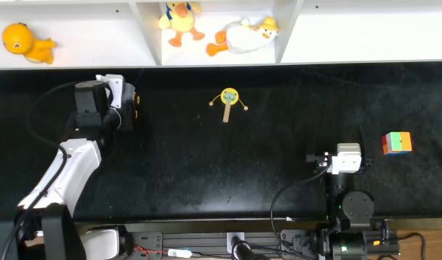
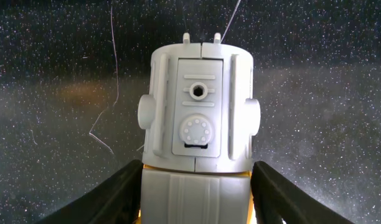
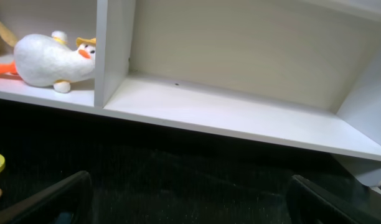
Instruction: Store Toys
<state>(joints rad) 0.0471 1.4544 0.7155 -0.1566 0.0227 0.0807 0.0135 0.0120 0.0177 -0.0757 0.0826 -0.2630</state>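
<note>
left wrist view: left gripper [image 2: 197, 167] clamps white robot toy [image 2: 200, 106], ten o'clock on table [image 1: 228, 166]; right gripper [image 3: 190, 180] spread wide, empty, four o'clock.

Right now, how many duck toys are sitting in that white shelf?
3. An orange-yellow duck lies in the left compartment. A yellow duck and a white duck share the middle compartment. More could be hidden deeper inside.

Open passage into right shelf bay [image 1: 365, 32]; middle bay crowded by yellow duck [image 1: 181, 18] and white duck [image 1: 244, 36]; rattle [image 1: 229, 101] lies mid-tabletop.
</note>
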